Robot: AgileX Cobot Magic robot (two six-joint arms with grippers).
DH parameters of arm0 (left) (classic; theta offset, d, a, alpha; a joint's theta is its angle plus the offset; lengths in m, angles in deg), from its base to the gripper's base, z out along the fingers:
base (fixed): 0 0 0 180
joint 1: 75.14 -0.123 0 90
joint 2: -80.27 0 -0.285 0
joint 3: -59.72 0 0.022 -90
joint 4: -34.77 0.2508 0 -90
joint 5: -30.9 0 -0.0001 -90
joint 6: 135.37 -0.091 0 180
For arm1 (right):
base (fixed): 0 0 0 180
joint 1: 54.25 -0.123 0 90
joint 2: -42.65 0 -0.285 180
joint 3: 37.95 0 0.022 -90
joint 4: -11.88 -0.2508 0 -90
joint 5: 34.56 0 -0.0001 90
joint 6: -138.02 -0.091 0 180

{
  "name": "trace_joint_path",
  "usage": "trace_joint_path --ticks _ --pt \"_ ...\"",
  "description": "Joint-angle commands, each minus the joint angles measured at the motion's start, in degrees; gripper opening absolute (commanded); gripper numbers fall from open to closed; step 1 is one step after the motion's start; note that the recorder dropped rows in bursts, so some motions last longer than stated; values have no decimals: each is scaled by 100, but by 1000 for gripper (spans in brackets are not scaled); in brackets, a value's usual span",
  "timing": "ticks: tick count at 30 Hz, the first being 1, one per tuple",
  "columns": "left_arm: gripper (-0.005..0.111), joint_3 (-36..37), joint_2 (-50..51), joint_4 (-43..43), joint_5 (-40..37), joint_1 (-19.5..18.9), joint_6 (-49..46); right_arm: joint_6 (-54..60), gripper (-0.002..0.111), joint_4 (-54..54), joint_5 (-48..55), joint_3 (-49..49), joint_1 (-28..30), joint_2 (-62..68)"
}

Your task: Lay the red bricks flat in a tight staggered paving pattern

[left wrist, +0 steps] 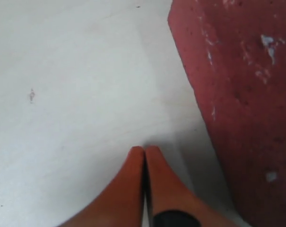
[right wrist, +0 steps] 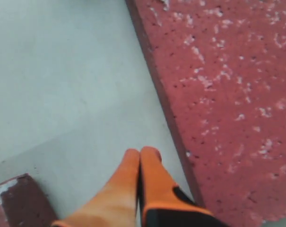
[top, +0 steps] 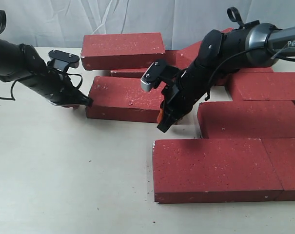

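Note:
Several red bricks lie flat on the pale table. A loose red brick (top: 125, 97) sits in the middle, angled slightly. My left gripper (top: 88, 102) is shut and empty, its tips at this brick's left end; in the left wrist view the orange fingertips (left wrist: 135, 156) rest on the table beside the brick's edge (left wrist: 242, 94). My right gripper (top: 163, 123) is also shut and empty, pointing down at the brick's right front corner. Its fingertips (right wrist: 150, 156) stand close beside a brick face (right wrist: 228, 94).
Laid bricks form rows at the right: a front brick (top: 215, 168) with another (top: 288, 168) against it, one behind (top: 249, 118), one further back (top: 266, 85). More bricks (top: 123, 50) lie at the back. A brick corner (right wrist: 20, 203) shows near the right fingers.

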Motion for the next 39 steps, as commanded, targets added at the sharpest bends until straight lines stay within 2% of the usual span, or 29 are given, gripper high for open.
trace_joint_path --ticks 1,16,23,36,39 --pt "0 -49 34 -46 80 204 5 -130 -1 190 -349 36 22 111" --pt "0 -62 122 -36 953 588 5 -347 -1 193 -875 36 22 109" --pt "0 -293 291 -24 885 625 5 -744 -1 637 -1103 36 35 109" --pt "0 -579 566 -117 846 625 5 -908 -1 682 -1151 36 110 109" --pt "0 -590 574 -184 869 735 5 -1179 -1 1024 -1140 36 110 69"
